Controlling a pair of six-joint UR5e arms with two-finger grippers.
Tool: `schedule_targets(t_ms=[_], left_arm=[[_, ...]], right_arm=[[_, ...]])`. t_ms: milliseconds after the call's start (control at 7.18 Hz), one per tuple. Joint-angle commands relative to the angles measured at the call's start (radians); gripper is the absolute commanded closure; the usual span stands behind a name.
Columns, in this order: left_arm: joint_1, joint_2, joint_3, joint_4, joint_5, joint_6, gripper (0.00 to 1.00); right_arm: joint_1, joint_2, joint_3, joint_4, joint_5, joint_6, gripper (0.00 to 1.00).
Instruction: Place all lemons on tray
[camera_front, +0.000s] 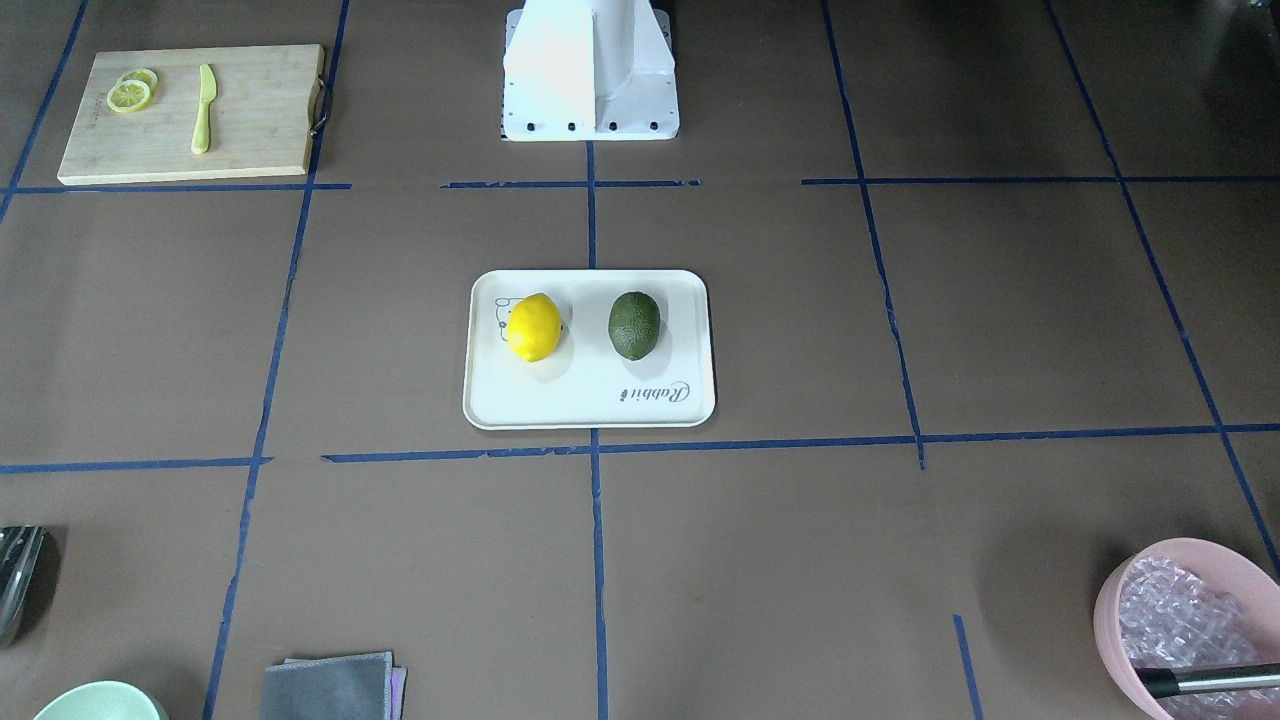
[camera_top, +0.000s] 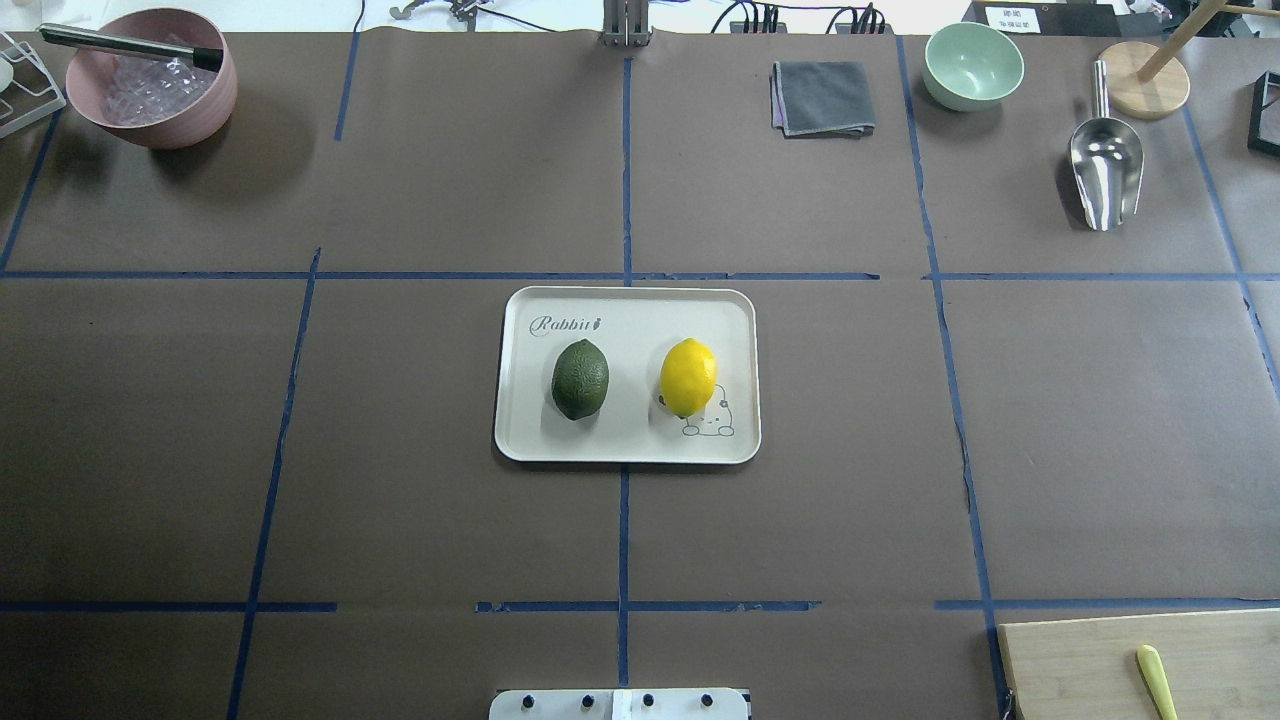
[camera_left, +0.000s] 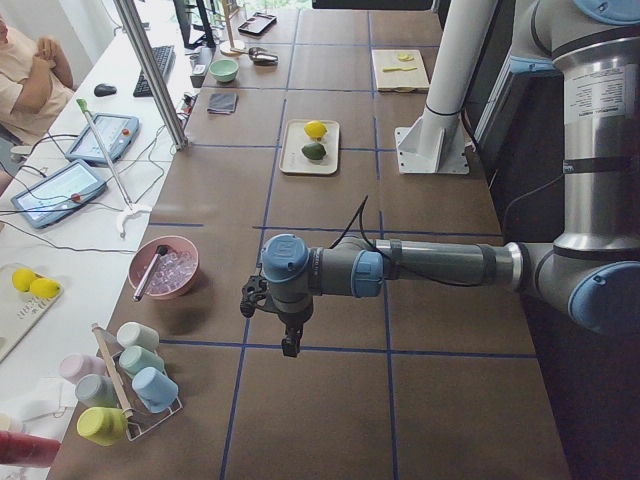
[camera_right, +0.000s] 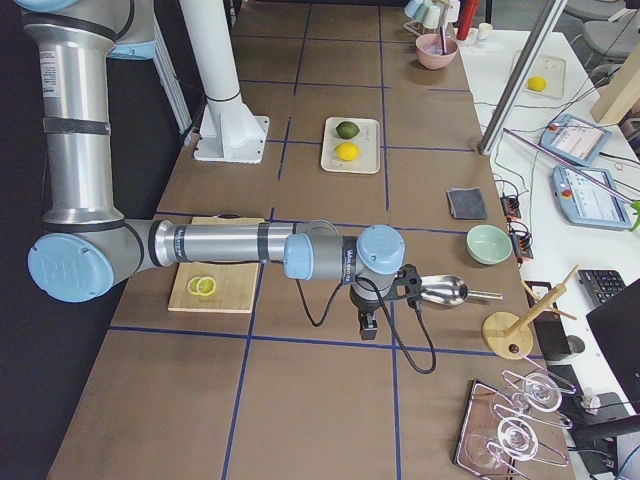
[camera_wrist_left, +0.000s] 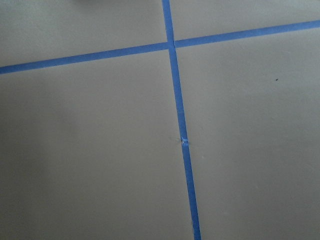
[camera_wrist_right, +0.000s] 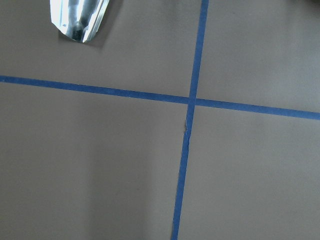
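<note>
The bright yellow lemon (camera_top: 688, 376) and the dark green avocado (camera_top: 580, 379) lie side by side on the cream-white tray (camera_top: 627, 448) at the table's middle, apart from each other. They also show in the front view, yellow (camera_front: 535, 327) and green (camera_front: 635, 325). My left gripper (camera_left: 291, 345) hangs over bare table far from the tray, near the pink bowl. My right gripper (camera_right: 368, 328) hangs over bare table near the metal scoop. Both grippers show only in side views, so I cannot tell whether they are open or shut. The wrist views show only table, tape and the tip of the scoop.
A wooden cutting board (camera_front: 260, 140) with lemon slices (camera_front: 130, 95) and a yellow knife (camera_front: 203, 110) lies at my near right. A pink bowl (camera_top: 205, 112) stands far left. A grey cloth (camera_top: 822, 97), green bowl (camera_top: 973, 65) and metal scoop (camera_top: 1104, 165) lie far right.
</note>
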Motion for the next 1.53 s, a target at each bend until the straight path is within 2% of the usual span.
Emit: schedule_targets(t_ms=[0,139,1392], left_arm=[[-0.021,0.003,-0.010,0.001,0.000,0.000,0.00],[-0.019,0.003,0.003,0.001,0.002,0.000,0.00],[-0.018,0.000,-0.012,-0.002,0.000,0.002,0.00]], right_arm=[[0.000,0.001,0.025,-0.001,-0.004,0.001,0.00],[0.002,-0.005,0.051,-0.003,-0.009,-0.001,0.00],[0.000,-0.009,0.042,-0.003,-0.008,-0.003,0.00]])
